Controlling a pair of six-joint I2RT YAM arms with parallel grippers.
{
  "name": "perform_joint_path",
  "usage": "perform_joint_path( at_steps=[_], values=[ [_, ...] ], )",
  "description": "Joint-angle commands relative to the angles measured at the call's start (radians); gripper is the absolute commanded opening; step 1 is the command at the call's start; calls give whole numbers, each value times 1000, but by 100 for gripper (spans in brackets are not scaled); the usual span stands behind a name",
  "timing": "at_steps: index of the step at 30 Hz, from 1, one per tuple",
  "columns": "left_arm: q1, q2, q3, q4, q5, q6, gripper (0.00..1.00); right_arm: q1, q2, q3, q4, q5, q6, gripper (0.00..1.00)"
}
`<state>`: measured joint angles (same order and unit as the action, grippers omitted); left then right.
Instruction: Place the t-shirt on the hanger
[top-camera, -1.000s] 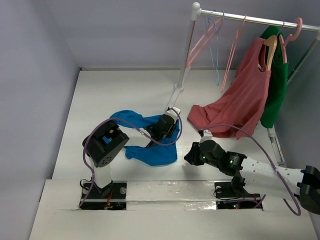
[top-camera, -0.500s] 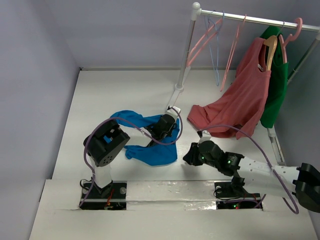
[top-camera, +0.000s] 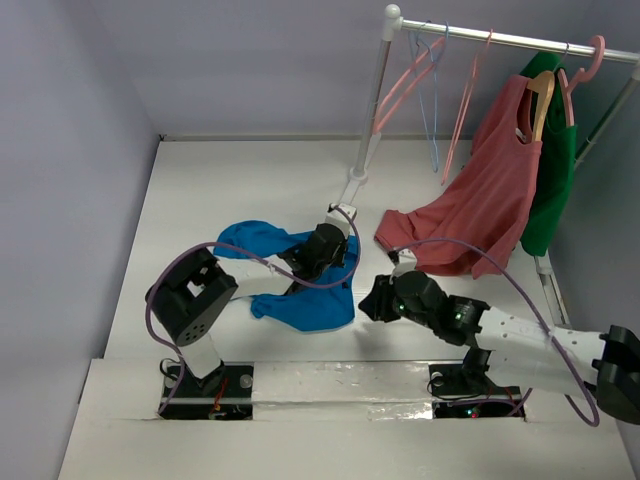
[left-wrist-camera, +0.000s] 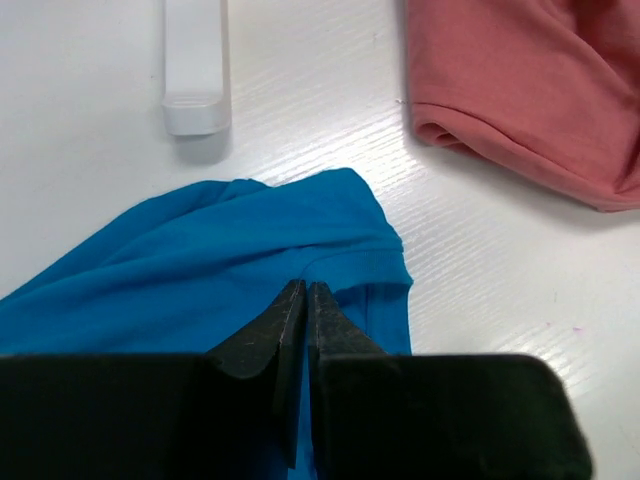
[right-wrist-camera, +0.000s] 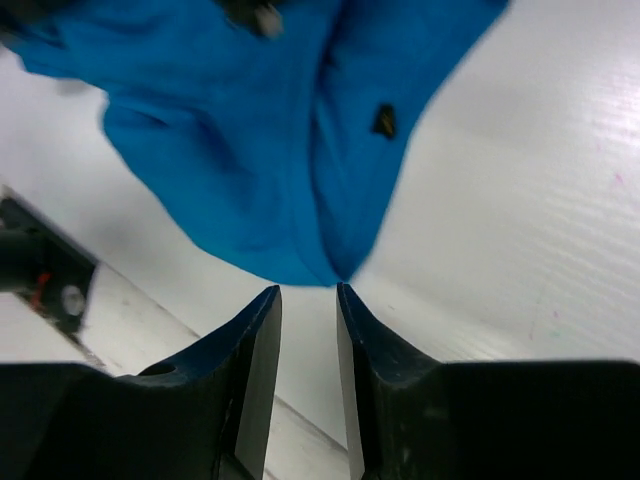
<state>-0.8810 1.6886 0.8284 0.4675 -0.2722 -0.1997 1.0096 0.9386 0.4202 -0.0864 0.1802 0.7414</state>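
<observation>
Limp, light t-shirt (top-camera: 310, 310) crumpled on tabletop (top-camera: 200, 180).
Left end effector (left-wrist-camera: 305, 292) pinched shut on 1 fold; right end effector (right-wrist-camera: 308, 292) part-open, empty, beside hem corner: likely next hold.

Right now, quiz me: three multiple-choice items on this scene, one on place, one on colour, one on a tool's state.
1. The t-shirt lies: A on the table; B on the rail; C on the pink hanger.
2. The sleeveless top beside it is: A yellow; B salmon-red; C white.
3. The left tool is: A wide open; B shut on the t-shirt; C out of view.

Answers:
1 A, the blue fabric is spread on the white tabletop.
2 B, its reddish hem rests on the table to the right of the t-shirt.
3 B, the left wrist view shows the jaws together on a blue fold.
</observation>
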Motion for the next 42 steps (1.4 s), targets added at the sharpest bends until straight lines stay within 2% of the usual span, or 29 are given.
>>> perform_joint_path(
  at_steps=[1,3,4,5,9,10,12,16,17,18,19,21,22,24,27,30,32,39,42],
  values=[
    [11,-41,2,20,31,-32,0,7,-67,120,-53,25,-94,33],
    [11,-47,-2,20,41,-41,0,7,-84,173,-97,33,-140,22],
    [20,-55,-2,20,42,-43,0,7,-93,234,-116,60,-152,7],
    [20,-59,-3,19,42,-46,0,7,-98,265,-128,82,-166,2],
    [20,-102,-18,16,48,-75,0,7,-109,416,-156,211,-264,0],
    [20,-112,-23,14,48,-79,0,7,-109,445,-164,308,-280,0],
    [20,-141,-37,22,60,-95,0,7,-100,535,-165,468,-344,8],
    [30,-173,-54,29,88,-118,0,-80,-32,687,-122,541,-523,21],
    [30,-179,-57,30,93,-121,0,-126,-9,724,-131,519,-542,22],
    [30,-193,-63,33,100,-125,0,-255,38,803,-166,481,-554,23],
    [30,-198,-64,39,105,-129,0,-322,63,843,-183,390,-550,24],
    [30,-208,-75,45,122,-133,0,-419,98,903,-182,352,-572,29],
    [30,-222,-78,48,125,-135,0,-493,141,967,-188,334,-583,37],
    [30,-250,-100,57,130,-136,0,-551,201,1057,-238,323,-605,47],
    [39,-282,-127,82,140,-138,0,-644,314,1212,-306,283,-620,58],
    [60,-296,-149,108,175,-135,0,-765,467,1379,-384,124,-585,59],
    [60,-302,-155,112,188,-135,0,-775,514,1419,-392,98,-585,59],
    [60,-337,-181,132,226,-141,0,-822,667,1554,-431,120,-603,53],
    [60,-348,-187,141,237,-144,0,-822,692,1554,-424,130,-609,49]
  ],
)
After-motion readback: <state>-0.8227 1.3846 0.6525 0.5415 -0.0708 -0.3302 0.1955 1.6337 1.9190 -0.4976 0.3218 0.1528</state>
